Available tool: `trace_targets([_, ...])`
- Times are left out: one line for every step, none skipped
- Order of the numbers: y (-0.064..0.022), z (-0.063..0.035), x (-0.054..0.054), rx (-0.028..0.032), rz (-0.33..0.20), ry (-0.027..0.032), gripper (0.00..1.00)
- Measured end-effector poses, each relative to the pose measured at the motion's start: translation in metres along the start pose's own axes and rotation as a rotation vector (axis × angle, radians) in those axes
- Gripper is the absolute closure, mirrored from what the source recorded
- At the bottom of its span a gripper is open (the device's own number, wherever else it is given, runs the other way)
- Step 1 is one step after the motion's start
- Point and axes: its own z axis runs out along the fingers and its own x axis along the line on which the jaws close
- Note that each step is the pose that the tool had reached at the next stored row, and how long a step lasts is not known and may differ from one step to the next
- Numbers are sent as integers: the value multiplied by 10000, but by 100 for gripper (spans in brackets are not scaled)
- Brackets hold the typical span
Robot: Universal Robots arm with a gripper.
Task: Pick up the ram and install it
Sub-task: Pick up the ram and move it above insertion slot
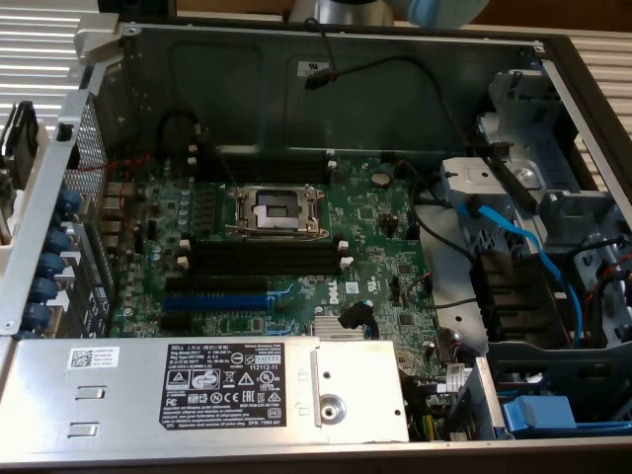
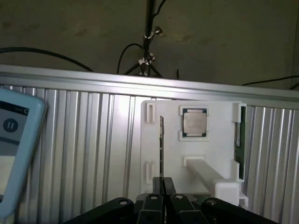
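Gripper [image 2: 162, 185] pinches the thin ram [image 2: 161, 144], which is held in the air above a white holder [image 2: 219, 156] with a processor chip [image 2: 194, 123].

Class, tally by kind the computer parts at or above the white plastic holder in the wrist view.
Square silver processor chip: 1
Thin dark memory stick, seen edge-on: 1
Green circuit board strip: 1
Total: 3
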Motion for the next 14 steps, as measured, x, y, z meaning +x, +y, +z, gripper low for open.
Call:
trace_targets([-36,-47,19,-4,1,-2,88])
trace_targets([-71,-92,38,-6,1,-5,88])
trace_targets([-107,-138,56,-8,1,-8,88])
trace_targets([-143,-184,74,-12,1,-10,88])
trace_targets([-179,-229,89,-13,0,-14,88])
trace_targets([-213,-272,102,-16,2,-17,88])
trace_targets([-253,-319,114,-22,2,-20,88])
trace_targets([-292,-354,125,-27,2,-22,88])
trace_targets([-369,-408,143,-41,3,-25,88])
trace_targets([-409,-427,154,-56,4,-25,88])
trace_targets([-446,-440,166,-72,5,-26,88])
trace_targets([-481,-451,180,-91,6,-27,88])
trace_targets([-517,-461,195,-113,7,-29,88])
trace_targets([-556,-473,211,-138,9,-30,88])
